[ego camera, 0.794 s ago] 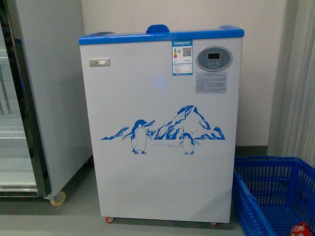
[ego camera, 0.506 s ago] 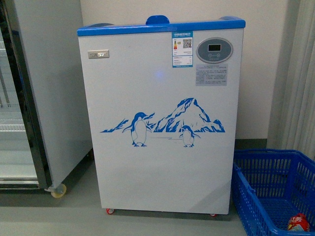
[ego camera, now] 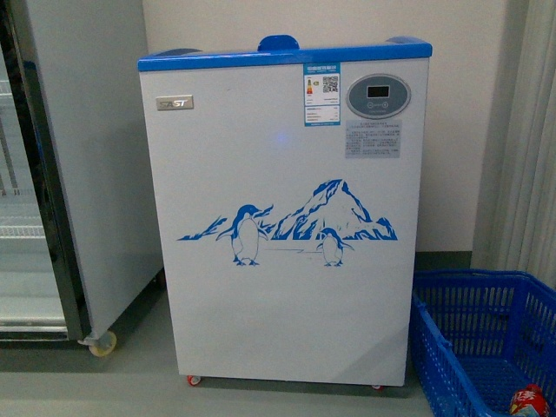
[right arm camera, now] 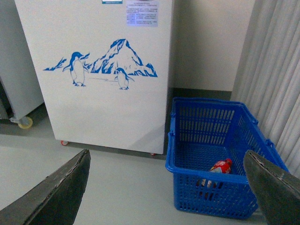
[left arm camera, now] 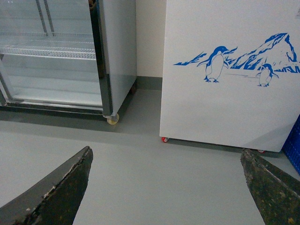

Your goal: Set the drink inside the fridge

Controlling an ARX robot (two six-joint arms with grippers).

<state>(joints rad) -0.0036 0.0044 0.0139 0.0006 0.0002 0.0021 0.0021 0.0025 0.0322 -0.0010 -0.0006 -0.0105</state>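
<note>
Only the front view has changed in the last second: the fridge (ego camera: 287,226) rides a touch higher in the frame, then settles lower again, which reads as the robot's body bobbing or shuffling and not as anything in the room moving. The drink (right arm camera: 219,167) has not moved and remains in the blue basket (right arm camera: 206,193). I judge the task barely begun, since the pickup is still to come and nothing is yet in hand.

Both pairs of fingers are spread wide and empty. The left fingers (left arm camera: 61,192) hang above bare grey floor (left arm camera: 154,178), with the fridge front and the glass-door cooler (left arm camera: 56,56) well ahead of them. The right fingers (right arm camera: 61,187) hover over the same floor. The basket stands ahead of them and below, on the side away from the fridge, so the drink is well apart from them and far from a grasp.

As for the drink itself, it is a small, mostly red package with some white on it, lying tipped over on the bottom of the basket, with nothing else clearly beside it. Its body is hard to make out through the mesh. In the front view only its red end (ego camera: 528,401) peeks in at the frame's corner. The fridge's lid is the blue top itself, lying flat, so I can tell that it is shut.
</note>
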